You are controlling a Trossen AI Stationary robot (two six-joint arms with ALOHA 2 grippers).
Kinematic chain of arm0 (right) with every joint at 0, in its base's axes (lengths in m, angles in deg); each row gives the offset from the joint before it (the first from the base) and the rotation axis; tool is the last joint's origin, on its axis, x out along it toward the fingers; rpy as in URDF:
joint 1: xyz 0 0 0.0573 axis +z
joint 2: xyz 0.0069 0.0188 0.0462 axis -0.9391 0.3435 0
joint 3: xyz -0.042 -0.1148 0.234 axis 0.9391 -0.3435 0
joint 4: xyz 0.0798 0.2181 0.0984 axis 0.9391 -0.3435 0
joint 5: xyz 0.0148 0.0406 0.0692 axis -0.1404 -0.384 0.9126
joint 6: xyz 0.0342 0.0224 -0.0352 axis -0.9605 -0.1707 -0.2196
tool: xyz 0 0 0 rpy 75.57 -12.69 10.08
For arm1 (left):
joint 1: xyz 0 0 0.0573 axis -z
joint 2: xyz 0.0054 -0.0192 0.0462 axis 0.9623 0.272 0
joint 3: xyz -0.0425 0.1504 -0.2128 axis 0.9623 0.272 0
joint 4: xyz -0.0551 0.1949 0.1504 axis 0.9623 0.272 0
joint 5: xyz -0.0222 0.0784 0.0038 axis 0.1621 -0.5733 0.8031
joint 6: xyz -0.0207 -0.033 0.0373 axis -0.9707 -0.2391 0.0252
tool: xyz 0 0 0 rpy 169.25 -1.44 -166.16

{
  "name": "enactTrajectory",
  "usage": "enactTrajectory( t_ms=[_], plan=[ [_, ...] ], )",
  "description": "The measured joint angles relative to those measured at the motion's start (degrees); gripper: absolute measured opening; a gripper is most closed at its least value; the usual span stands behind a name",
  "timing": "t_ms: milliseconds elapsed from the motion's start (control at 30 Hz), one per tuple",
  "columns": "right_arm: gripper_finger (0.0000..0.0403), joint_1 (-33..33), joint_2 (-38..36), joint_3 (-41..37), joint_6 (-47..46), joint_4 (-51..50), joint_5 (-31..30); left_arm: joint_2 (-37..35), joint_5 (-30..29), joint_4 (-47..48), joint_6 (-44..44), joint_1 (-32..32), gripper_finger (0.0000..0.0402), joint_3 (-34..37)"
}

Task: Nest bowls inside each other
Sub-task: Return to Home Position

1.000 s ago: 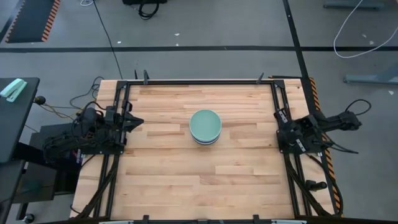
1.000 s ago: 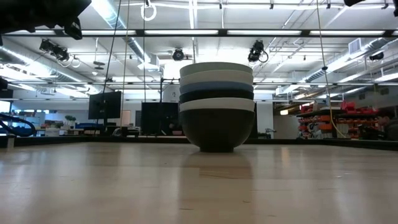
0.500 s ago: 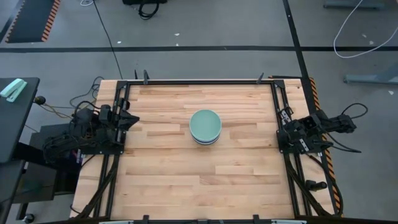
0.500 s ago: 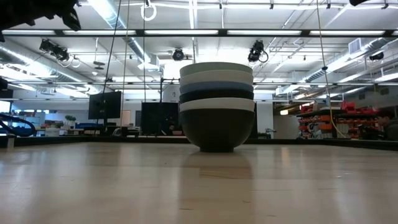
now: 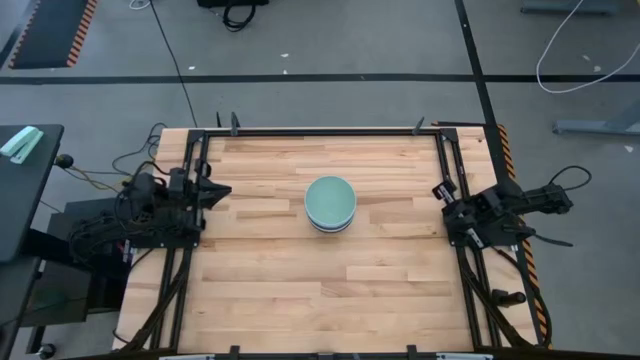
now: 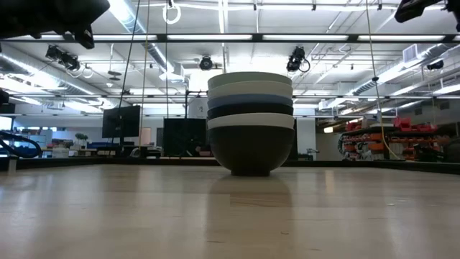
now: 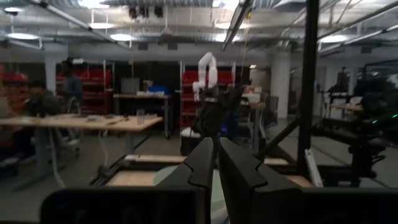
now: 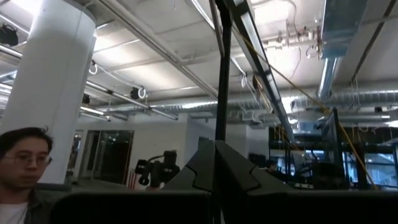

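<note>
The bowls stand nested in one stack at the middle of the table, with the pale mint green one on top. The low view shows the stack from the side: mint, white, blue, black and white rims above a black bottom bowl, whose base rests on the wood. My left gripper waits at the table's left edge, shut, with its fingers pointing toward the stack. My right gripper is raised at the table's right edge, and its fingers are shut. Neither gripper touches a bowl.
A black metal frame runs along the far, left and right sides of the wooden table. Beyond the table, a person shows in the right wrist view, and people sit at desks in the left wrist view.
My right gripper has swung a little toward the stack from the right edge. My left gripper drew back slightly toward the left edge, then returned. The stack has not moved.
</note>
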Motion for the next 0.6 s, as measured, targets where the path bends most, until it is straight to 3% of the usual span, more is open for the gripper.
enactTrajectory(
  t_ms=[333, 600],
  plan=[
    [0.0018, 0.00, 0.00, 0.00, -0.05, -1.85, 0.00, 0.04, -1.19, 0.64, 0.36, 0.00, 0.0028, 0.21],
    [0.0018, 0.00, 0.00, -0.02, -0.09, -2.04, -0.02, -0.02, -1.23, -21.26, -2.43, -0.09, 0.0034, 11.65]
  ],
)
